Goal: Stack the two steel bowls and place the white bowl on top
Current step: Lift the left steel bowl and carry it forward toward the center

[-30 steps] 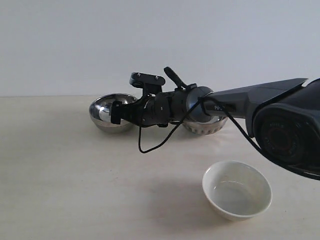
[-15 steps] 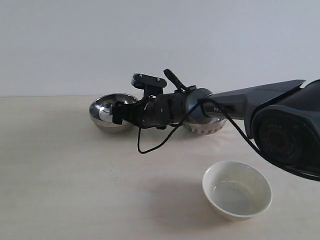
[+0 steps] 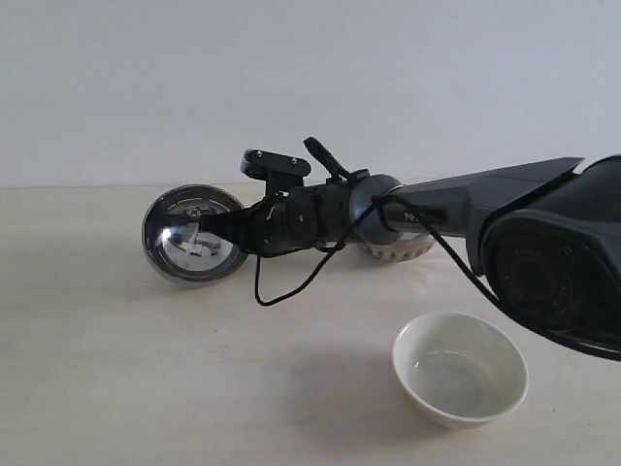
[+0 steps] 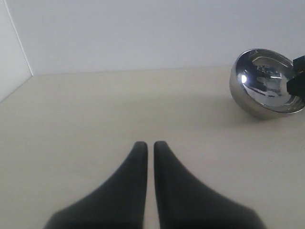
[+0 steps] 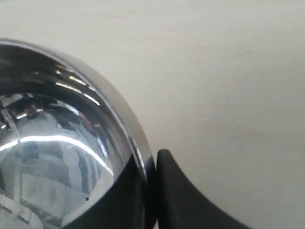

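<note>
The smooth steel bowl [image 3: 191, 236] is tipped on its side at the back left, its shiny inside facing the exterior view. My right gripper [image 3: 206, 231] reaches across and is shut on its rim, one finger inside and one outside. The right wrist view shows that gripper [image 5: 151, 160] pinching the bowl's rim [image 5: 125, 119]. The ribbed steel bowl [image 3: 390, 249] stands behind the right arm, mostly hidden. The white bowl [image 3: 459, 369] sits upright at the front right. My left gripper [image 4: 147, 144] hovers shut and holding nothing, with the smooth steel bowl [image 4: 265, 84] far off to its side.
The pale tabletop [image 3: 116, 369] stretches wide to the front and left. A plain white wall [image 3: 291, 78] closes the back. A black cable loop [image 3: 281, 291] hangs under the right arm near the table.
The smooth steel bowl stood upright one second ago; now it is tipped onto its side and shifted left, carried by my right gripper. The white bowl has not moved.
</note>
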`<state>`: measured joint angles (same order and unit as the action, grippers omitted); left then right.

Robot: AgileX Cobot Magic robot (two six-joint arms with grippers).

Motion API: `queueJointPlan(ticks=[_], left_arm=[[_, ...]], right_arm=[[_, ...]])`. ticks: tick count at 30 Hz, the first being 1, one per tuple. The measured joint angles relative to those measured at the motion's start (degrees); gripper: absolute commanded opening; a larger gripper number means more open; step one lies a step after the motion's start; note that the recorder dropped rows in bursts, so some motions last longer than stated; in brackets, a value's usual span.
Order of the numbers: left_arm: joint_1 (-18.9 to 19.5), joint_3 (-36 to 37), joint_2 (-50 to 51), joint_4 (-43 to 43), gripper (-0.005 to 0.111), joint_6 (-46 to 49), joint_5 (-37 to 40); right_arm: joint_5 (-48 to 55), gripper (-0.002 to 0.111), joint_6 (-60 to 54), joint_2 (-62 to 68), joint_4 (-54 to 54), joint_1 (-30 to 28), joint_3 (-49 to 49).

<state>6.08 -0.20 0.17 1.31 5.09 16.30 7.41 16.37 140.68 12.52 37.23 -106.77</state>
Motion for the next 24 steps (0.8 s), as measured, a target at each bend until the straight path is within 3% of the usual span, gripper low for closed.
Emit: queueJointPlan(ticks=[11,17,24], left_arm=[[0.0,0.0,0.0,0.0,0.004,0.0,0.0],[0.0,0.0,0.0,0.0,0.004,0.0,0.0],[0.0,0.0,0.0,0.0,0.004,0.0,0.0]], right_arm=[[12.2,0.000,-4.2,-12.2,-1.0,0.0,0.0],[25.1,0.000,-4.7,-19.9,-5.4,0.0,0.0],[33.5,0.000,-2.4,-26.9,-12.5,-0.1,3.8]])
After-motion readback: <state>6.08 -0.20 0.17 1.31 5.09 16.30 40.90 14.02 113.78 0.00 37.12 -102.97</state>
